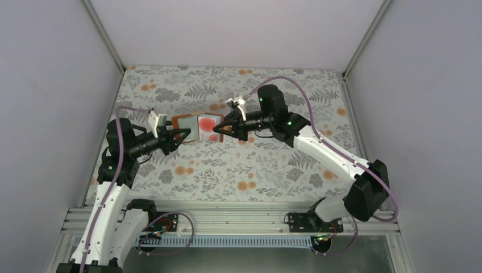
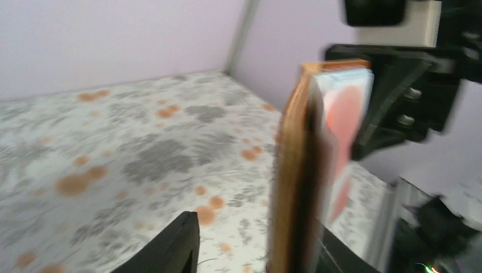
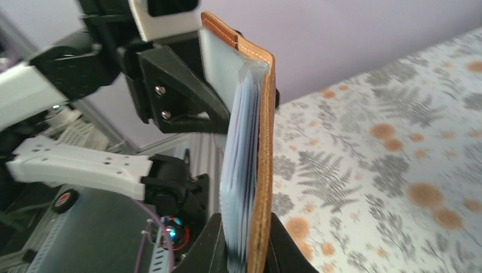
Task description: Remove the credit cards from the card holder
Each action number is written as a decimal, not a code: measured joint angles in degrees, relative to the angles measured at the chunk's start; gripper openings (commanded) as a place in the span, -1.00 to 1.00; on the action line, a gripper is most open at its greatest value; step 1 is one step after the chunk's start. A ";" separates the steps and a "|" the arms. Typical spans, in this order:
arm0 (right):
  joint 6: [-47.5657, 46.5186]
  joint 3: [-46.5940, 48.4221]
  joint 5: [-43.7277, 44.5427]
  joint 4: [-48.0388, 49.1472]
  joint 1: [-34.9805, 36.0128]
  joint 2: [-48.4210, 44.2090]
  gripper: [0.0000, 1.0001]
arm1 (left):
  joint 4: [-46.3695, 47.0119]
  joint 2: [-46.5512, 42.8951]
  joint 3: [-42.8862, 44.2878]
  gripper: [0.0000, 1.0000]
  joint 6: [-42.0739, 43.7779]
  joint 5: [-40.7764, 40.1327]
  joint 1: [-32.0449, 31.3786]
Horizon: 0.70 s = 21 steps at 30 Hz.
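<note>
The brown card holder (image 1: 183, 120) hangs open in the air between my two grippers, above the middle of the table. A pale credit card with red blotches (image 1: 208, 126) shows in its plastic sleeve. My right gripper (image 1: 220, 128) is shut on the holder's right end; the right wrist view shows its fingers (image 3: 211, 244) pinching the brown cover (image 3: 265, 142) and grey-blue sleeves (image 3: 241, 148). My left gripper (image 1: 177, 136) is open at the holder's left end. In the left wrist view the holder (image 2: 291, 170) stands on edge against one finger (image 2: 336, 257), well clear of the other, with the blotched card (image 2: 348, 114) showing beside the brown cover.
A floral cloth (image 1: 239, 165) covers the table. Pale walls close it in on the left, back and right. A metal rail (image 1: 239, 219) with the arm bases runs along the near edge.
</note>
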 measured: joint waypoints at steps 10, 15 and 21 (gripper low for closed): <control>15.37 2.58 37.99 -12.79 -1.05 5.18 -0.93 | -1.05 -0.04 -0.98 -0.05 2.58 -15.28 2.49; 18.36 6.58 52.65 -17.31 2.19 9.77 -0.92 | 0.17 -0.04 -1.03 -0.18 2.71 -12.94 2.60; 15.28 10.91 49.59 -15.50 7.50 12.07 -0.92 | 8.90 0.04 -6.27 -0.21 -4.79 -3.74 1.46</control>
